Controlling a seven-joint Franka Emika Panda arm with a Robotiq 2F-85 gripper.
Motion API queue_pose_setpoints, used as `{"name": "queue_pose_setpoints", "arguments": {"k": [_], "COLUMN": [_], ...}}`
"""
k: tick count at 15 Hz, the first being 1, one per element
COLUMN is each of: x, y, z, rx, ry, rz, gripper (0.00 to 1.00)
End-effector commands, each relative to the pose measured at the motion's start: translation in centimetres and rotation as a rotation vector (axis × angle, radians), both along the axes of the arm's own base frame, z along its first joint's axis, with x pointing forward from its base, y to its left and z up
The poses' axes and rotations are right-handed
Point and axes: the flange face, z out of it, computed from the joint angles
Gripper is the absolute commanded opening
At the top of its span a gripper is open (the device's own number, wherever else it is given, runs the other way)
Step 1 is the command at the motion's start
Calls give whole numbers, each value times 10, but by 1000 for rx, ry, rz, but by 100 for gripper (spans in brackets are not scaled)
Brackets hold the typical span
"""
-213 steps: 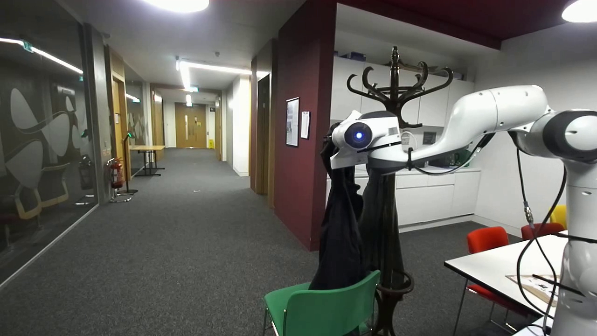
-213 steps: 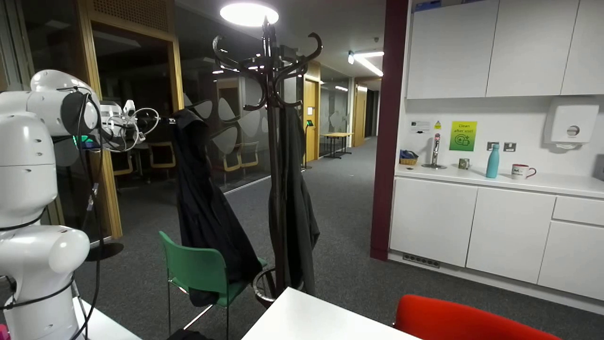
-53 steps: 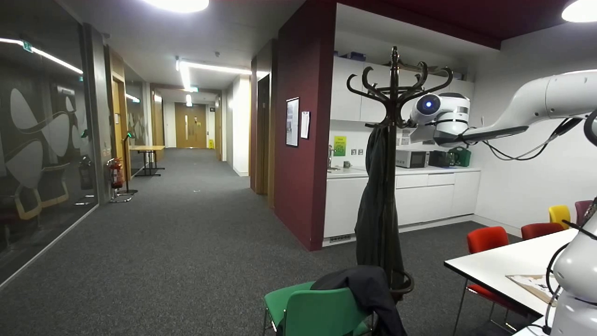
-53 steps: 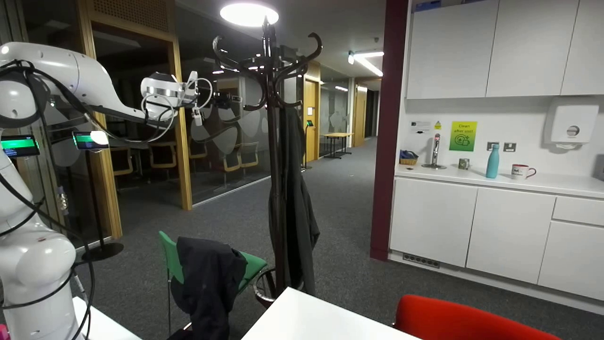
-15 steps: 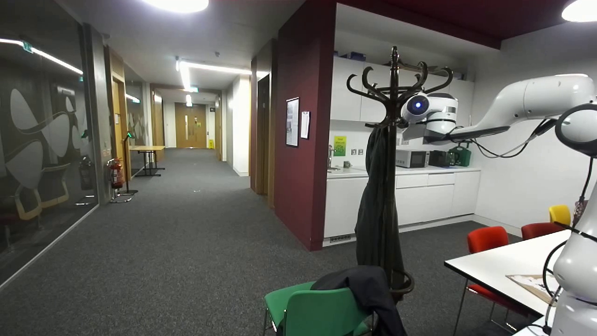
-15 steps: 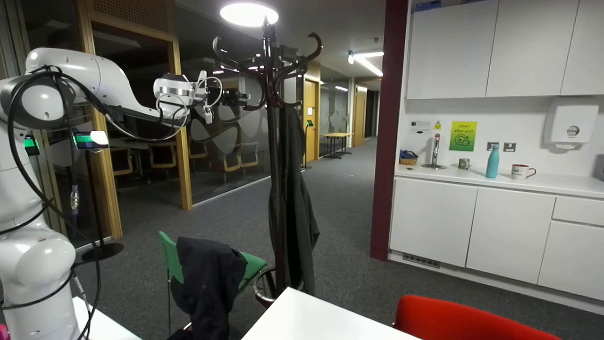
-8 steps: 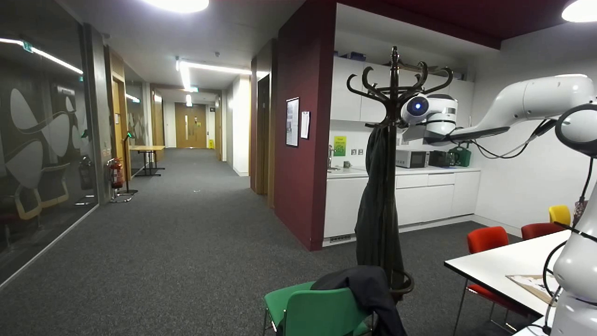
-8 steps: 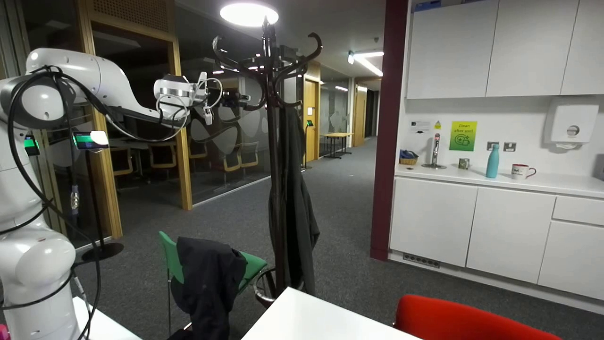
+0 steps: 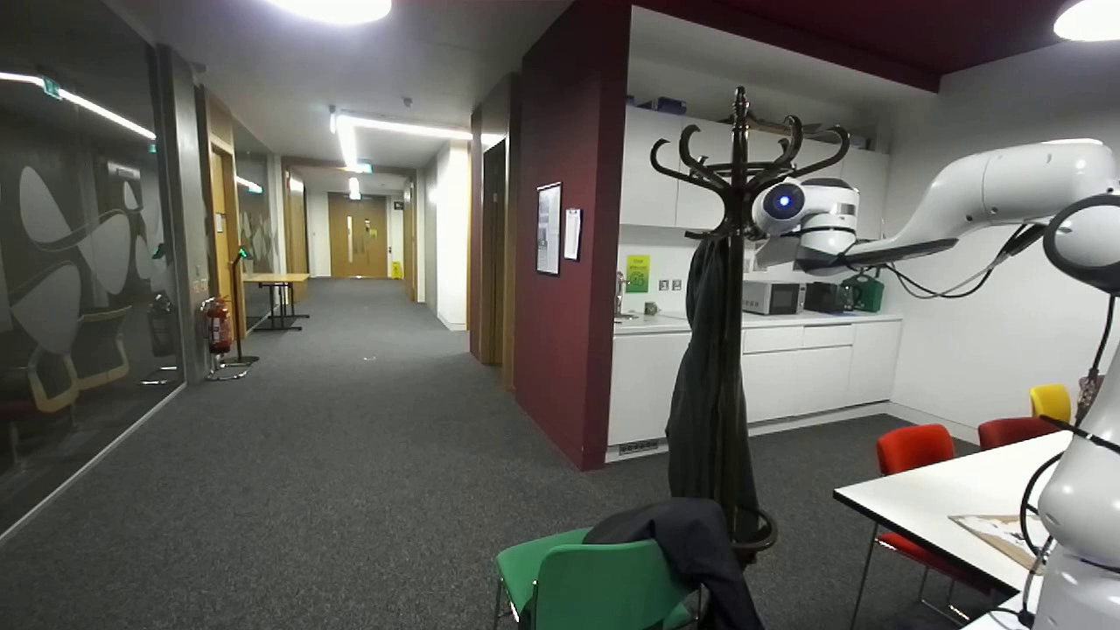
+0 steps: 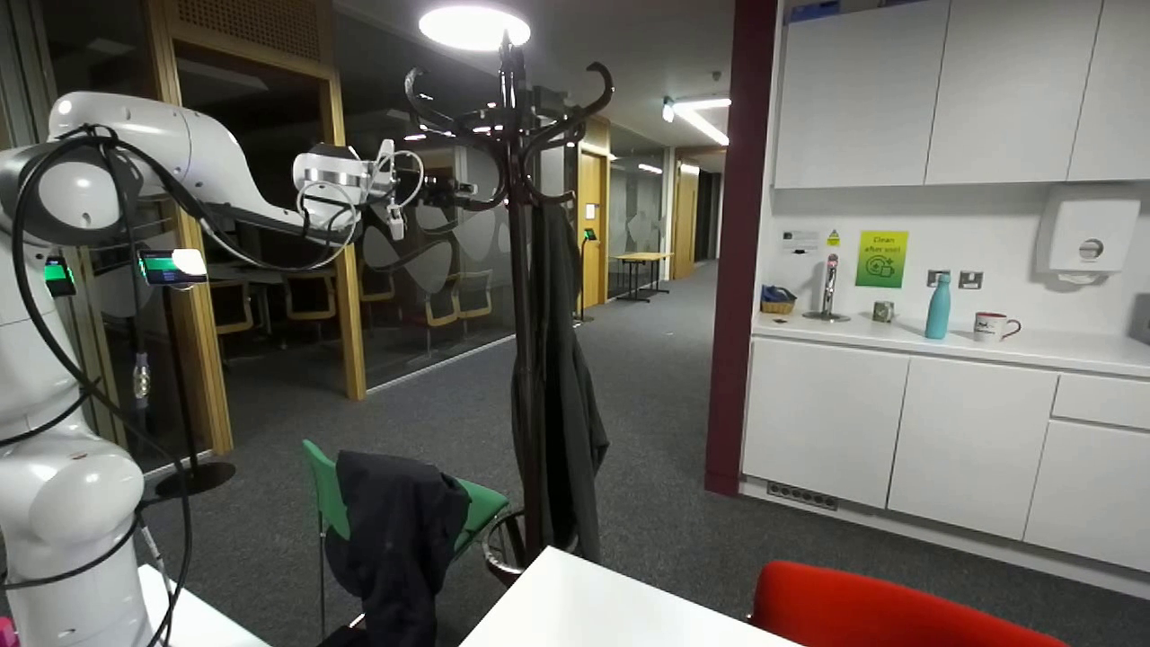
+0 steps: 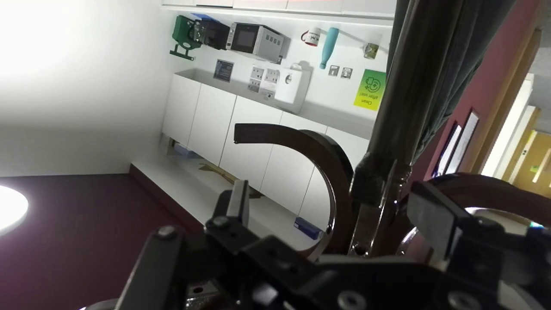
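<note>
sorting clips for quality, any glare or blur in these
Wrist view: the wall washes out to white, the coat stand catches small glints, the claw looks soft; both exterior views: ceiling lamps burn out to plain white.

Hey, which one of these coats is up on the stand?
The dark grey coat: it hangs lengthwise from the coat stand, while the darker coat is draped over the green chair.

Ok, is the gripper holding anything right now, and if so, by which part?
Nothing is held: the gripper is open near the coat stand, and the dark jacket lies draped over the green chair.
</note>
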Motion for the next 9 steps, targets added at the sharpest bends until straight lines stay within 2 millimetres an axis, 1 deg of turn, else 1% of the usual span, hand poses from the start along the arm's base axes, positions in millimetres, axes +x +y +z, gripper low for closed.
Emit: {"name": "queue_pose_setpoints", "arguments": {"k": [1,9], "x": [-12,-23], "y": [-6,-19], "z": [0,2], "rx": [-6,3], "ry": [-18,-27], "rz": [-15,-41], "gripper": [100,100]}}
